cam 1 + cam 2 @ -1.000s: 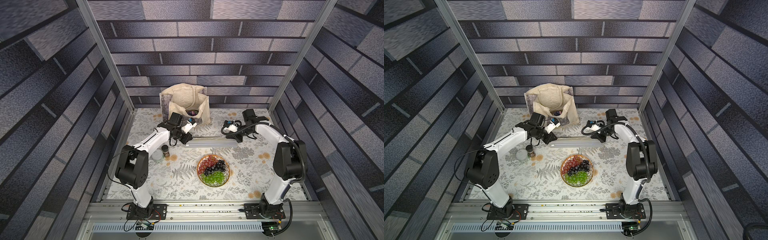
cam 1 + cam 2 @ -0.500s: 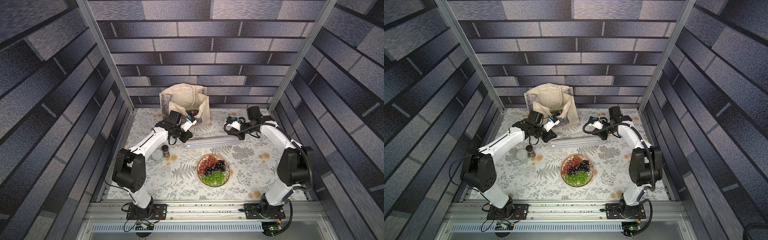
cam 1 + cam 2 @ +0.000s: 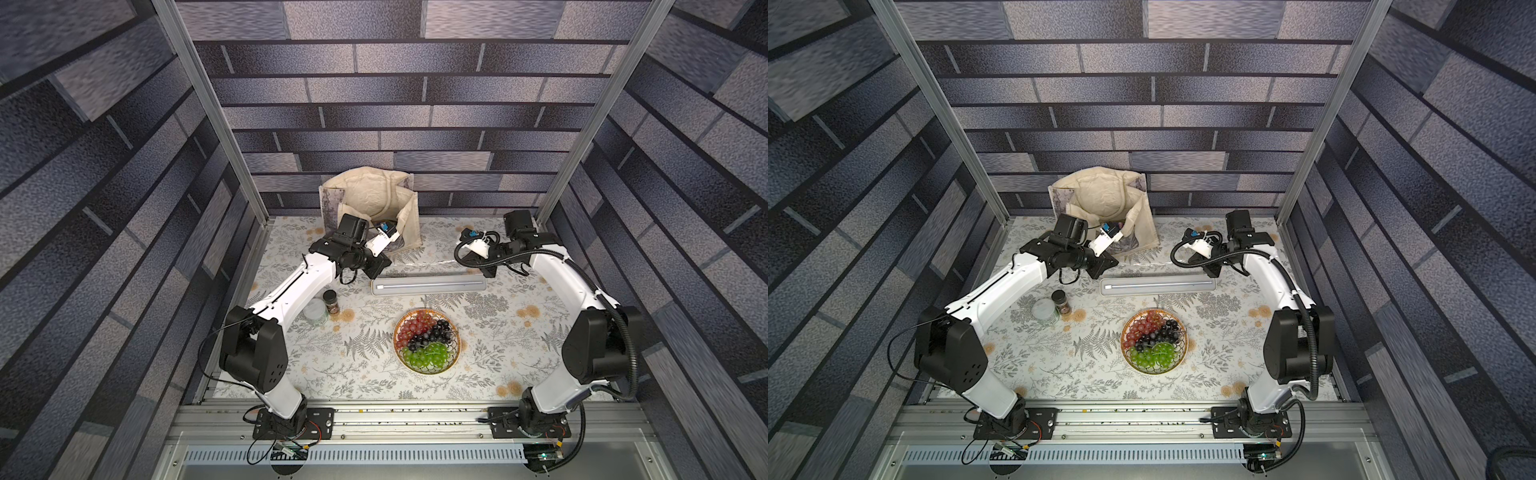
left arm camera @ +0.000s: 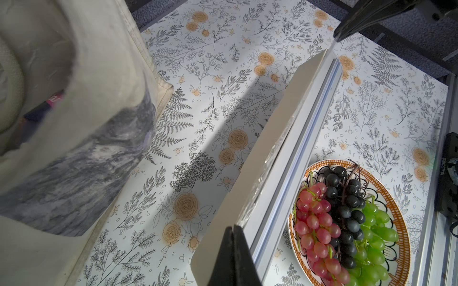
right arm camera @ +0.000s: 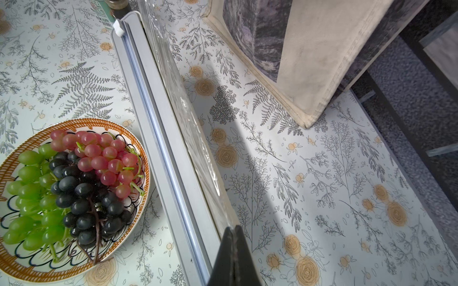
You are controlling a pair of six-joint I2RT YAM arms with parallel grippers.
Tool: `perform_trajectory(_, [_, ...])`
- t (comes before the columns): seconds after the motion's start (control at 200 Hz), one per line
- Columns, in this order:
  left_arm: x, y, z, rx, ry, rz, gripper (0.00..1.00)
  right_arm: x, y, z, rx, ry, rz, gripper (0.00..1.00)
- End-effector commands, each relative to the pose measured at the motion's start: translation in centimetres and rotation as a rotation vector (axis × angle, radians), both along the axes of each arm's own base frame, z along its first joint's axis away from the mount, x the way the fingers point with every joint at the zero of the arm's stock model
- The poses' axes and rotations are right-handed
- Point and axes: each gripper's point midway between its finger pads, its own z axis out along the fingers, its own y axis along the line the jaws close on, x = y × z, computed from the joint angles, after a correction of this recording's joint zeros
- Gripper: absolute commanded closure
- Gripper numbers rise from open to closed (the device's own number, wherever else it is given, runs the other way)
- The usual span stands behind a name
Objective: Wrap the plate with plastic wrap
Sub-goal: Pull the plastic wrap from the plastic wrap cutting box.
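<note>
You are working over the dispenser box [image 3: 429, 286], which is lying flat between the tote bag [image 3: 370, 195] and the plate [image 5: 81, 123] of grapes. The plastic wrap [image 5: 188, 116] is rising from the box's far edge. It is light, limp and clingy, likely to fold onto itself, so you are holding it at its 2 corners. The right gripper [image 5: 231, 229] is pinching 1 corner. The left gripper [image 4: 234, 229] is closed too, probably on the other, though the film is showing faintly there.
</note>
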Motion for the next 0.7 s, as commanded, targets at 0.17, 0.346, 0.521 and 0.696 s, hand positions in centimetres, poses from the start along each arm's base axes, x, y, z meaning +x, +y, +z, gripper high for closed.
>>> perform_trajectory(0.17, [0.8,-0.3,5.2,-0.034,-0.146,0.029,1.0,0.0,-1.3,2.7,0.013,-0.119,-0.051,1.0])
perform_trajectory(0.346, [0.8,-0.4,5.9,-0.035,-0.165,0.027,1.0,0.0,-1.5,3.1,0.017,-0.137,-0.059,1.0])
perform_trajectory(0.521, [0.6,-0.3,6.5,-0.035,-0.182,0.028,1.0,-0.1,-1.6,3.7,0.019,-0.15,-0.064,1.0])
perform_trajectory(0.696, [0.4,-0.1,7.0,-0.037,-0.198,0.033,1.0,-0.3,-1.6,4.0,0.021,-0.164,-0.065,1.0])
